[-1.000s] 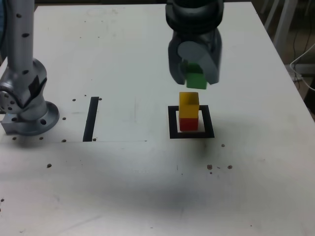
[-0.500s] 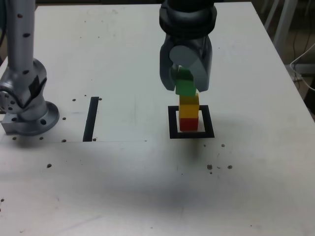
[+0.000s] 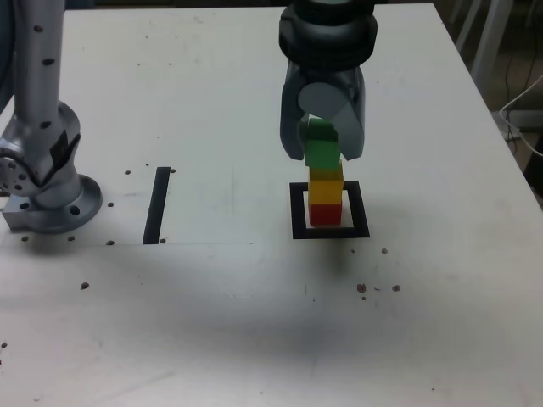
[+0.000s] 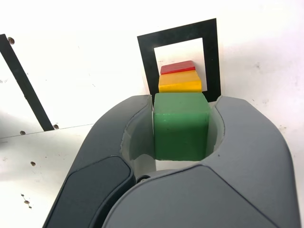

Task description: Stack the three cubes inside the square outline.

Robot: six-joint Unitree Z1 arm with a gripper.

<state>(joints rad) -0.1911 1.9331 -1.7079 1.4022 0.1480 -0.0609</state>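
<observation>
In the wrist view, we saw the gripper clamped on the green cube, held above the stack; we could not tell whether it touched the yellow cube. We observed the yellow cube resting on the red cube, inside the square outline on the white surface. In the exterior view, a straight black strip lay left of the outline.

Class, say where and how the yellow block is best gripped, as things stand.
Probably by its two upright side faces, left and right in the exterior view: the yellow block has flat, parallel sides, both free. From above, the pincer and green block are in the way, so clear those first.
</observation>
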